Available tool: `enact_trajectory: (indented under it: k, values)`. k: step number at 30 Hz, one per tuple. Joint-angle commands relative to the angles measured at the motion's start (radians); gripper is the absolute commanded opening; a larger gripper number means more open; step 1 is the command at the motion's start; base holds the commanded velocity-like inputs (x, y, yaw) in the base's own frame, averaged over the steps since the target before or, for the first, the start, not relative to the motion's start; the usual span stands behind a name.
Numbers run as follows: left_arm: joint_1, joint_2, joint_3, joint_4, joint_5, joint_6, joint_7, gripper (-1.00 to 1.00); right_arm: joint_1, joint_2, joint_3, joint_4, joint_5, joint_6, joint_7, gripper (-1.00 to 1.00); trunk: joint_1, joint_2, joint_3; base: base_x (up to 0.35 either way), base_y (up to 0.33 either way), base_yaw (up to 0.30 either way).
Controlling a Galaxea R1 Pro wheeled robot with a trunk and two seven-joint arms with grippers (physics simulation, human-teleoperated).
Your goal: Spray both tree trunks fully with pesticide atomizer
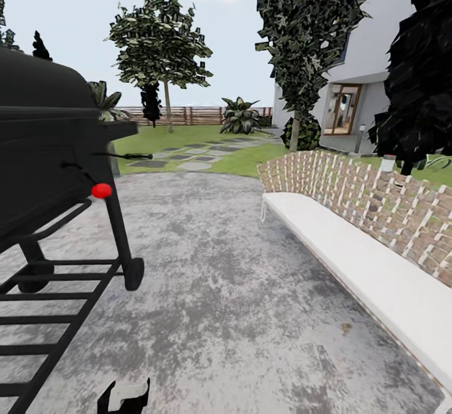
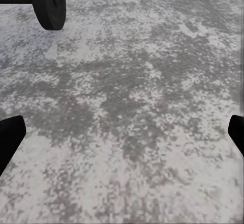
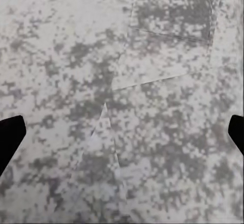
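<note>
The pesticide atomizer is out of view. One leafy tree (image 1: pixel 160 41) stands far off on the green lawn (image 1: pixel 182 135), its trunk (image 1: pixel 168 110) rising in front of the slat fence. A second leafy tree (image 1: pixel 304 31) stands nearer, by the house, with its trunk (image 1: pixel 293 135) at the lawn's edge. My left gripper (image 2: pixel 122 137) hangs open over grey mottled paving, its dark fingertips (image 2: pixel 10 137) wide apart. My right gripper (image 3: pixel 122 137) is open over paving too, with nothing between its fingers. The left gripper's top (image 1: pixel 123 395) peeks in at the head view's bottom edge.
A black wheeled barbecue grill (image 1: pixel 44 150) with a red knob (image 1: pixel 101 190) stands close on the left; its wheel (image 2: pixel 51 2) is near my left gripper. A long white bench (image 1: pixel 370 263) with a woven back lines the right. Grey paving (image 1: pixel 213 288) runs between them toward stepping stones (image 1: pixel 188 157).
</note>
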Motion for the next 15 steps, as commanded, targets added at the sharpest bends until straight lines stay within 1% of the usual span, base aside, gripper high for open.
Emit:
enact_trajectory:
  k: [1,7,10,15]
  values:
    - [-0.001,-0.001,0.004,0.001,-0.005,-0.003,0.001,1.0,0.0,0.0,-0.001,-0.001,-0.001,-0.002,0.0,1.0,0.0,0.0,-0.001,0.296,-0.206,0.0]
    - [-0.001,0.0,0.004,0.001,-0.005,-0.003,0.001,1.0,0.0,0.0,-0.001,-0.001,-0.001,-0.002,0.0,1.0,0.0,0.0,-0.001,0.298,-0.186,0.0]
    - [-0.001,-0.001,0.004,0.001,-0.005,-0.003,0.001,1.0,0.0,0.0,-0.001,-0.001,-0.002,-0.002,0.0,1.0,0.0,0.0,-0.001,0.318,-0.071,0.0]
    - [-0.001,-0.001,0.004,0.001,-0.005,-0.003,0.001,1.0,0.0,0.001,-0.001,-0.001,-0.002,-0.002,0.0,1.0,0.0,0.0,-0.001,0.33,-0.01,0.0]
